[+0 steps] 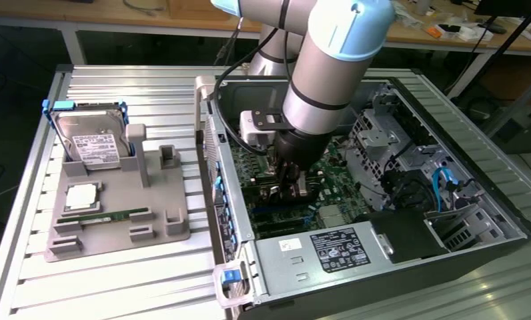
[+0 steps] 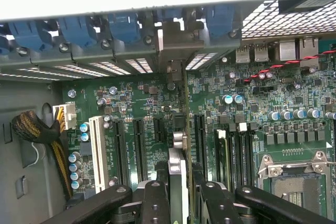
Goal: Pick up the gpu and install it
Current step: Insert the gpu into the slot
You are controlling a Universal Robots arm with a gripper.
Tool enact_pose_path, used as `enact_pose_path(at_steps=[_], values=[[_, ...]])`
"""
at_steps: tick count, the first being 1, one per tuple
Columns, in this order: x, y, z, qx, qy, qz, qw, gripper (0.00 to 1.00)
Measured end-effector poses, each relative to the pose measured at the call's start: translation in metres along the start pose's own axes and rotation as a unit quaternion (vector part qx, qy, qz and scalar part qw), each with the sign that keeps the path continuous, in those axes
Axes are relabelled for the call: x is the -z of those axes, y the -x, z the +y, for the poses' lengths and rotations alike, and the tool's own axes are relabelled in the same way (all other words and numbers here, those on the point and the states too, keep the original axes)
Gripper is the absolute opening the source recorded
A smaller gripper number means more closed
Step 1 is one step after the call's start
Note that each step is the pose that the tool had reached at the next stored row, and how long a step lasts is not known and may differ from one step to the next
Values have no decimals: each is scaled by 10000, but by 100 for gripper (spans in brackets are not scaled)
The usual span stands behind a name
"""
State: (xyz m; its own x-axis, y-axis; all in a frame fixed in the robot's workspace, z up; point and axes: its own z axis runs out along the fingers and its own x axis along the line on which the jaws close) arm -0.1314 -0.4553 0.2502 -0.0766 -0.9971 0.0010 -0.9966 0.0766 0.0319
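Wrist view has the gripper [image 2: 181, 205] with its black fingers [image 2: 156, 203] pressed in from either side on the gpu [image 2: 177, 169], which is pinched between them and seen edge-on, a thin upright strip with a silver part nearest the jaws. The card stands on edge over the green motherboard [image 2: 262, 93], in line with the row of black expansion slots [image 2: 139, 150], and its far end runs to the rear wall of the case, where a grey metal bracket [image 2: 170, 45] sits among the blue slot clips [image 2: 79, 27]. Whether its lower edge is fully down in a slot cannot be told. A white slot [image 2: 96, 153] lies beside the black ones, a braided cable bundle [image 2: 37, 127] beyond that, and an open processor socket [image 2: 294, 182] on the other side of the card. Exterior view shows the arm [image 1: 323, 87] reaching down into the open computer case [image 1: 515, 220], with the gripper [image 1: 288, 187] low over the board near the case's middle. A power supply [image 1: 337, 247] with a black label sits at the near end of the case. Toward the exterior view's left, close beside the case, a grey tray [image 1: 167, 230] on the slatted metal table [image 1: 114, 287] holds a hard drive [image 1: 92, 143] propped upright, a processor chip [image 1: 81, 195] and a RAM stick [image 1: 101, 218].
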Motion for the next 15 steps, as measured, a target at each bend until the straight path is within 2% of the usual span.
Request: enact_pose_path(at_steps=[15], values=[[-22, -1, 0, 0, 1, 2, 10000, 28]])
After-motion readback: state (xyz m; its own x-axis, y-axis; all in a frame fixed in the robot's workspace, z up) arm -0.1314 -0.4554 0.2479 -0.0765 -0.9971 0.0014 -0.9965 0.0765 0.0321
